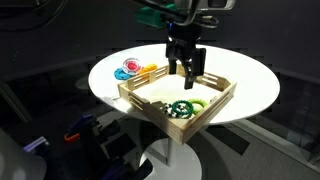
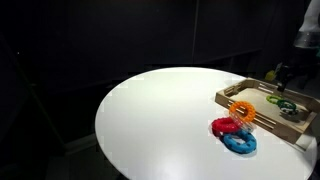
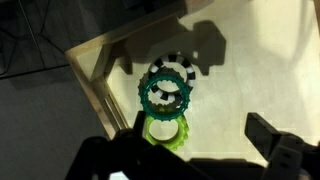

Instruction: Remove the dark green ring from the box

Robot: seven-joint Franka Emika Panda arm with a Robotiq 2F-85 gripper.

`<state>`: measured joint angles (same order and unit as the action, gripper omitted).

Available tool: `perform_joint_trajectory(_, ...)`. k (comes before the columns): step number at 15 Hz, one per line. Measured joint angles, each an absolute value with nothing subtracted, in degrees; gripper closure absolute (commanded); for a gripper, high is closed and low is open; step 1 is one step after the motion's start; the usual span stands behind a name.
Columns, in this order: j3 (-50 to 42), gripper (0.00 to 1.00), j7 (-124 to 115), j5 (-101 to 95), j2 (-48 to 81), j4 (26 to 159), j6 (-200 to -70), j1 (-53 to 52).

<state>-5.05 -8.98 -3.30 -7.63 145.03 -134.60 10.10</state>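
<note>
The box (image 1: pixel 150 100) is a shallow pale wood tray on a round white table. It also shows in the wrist view (image 3: pixel 95 80) and at the right edge of an exterior view (image 2: pixel 262 122). The dark green ring (image 3: pixel 165 93) lies in the box, overlapping a black-and-white speckled ring (image 3: pixel 172 66) and a lime-green ring (image 3: pixel 165 131). The dark green ring also shows in an exterior view (image 1: pixel 180 108). My gripper (image 3: pixel 200 140) is open and empty. It hangs above the box (image 1: pixel 187 72), up and to one side of the rings.
Outside the box on the table lie a blue ring (image 1: pixel 122 73), a red ring (image 1: pixel 131 65) and an orange ring (image 1: pixel 150 69). They also show in an exterior view: orange (image 2: pixel 240 110), red (image 2: pixel 225 126), blue (image 2: pixel 240 143). The table (image 2: pixel 160 120) is surrounded by darkness.
</note>
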Motion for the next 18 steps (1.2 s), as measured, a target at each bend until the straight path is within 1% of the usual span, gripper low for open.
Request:
perform_joint_trajectory(10,-5.08,0.00,-8.81,-2.59,-1.82,146.15,-140.54,9.85)
perform_joint_trajectory(17,-5.08,0.00,-6.29,1.77,1.18,146.90,-145.74,9.38)
perform_joint_trajectory(18,-5.08,0.06,-5.82,2.35,1.50,146.94,-146.31,9.31)
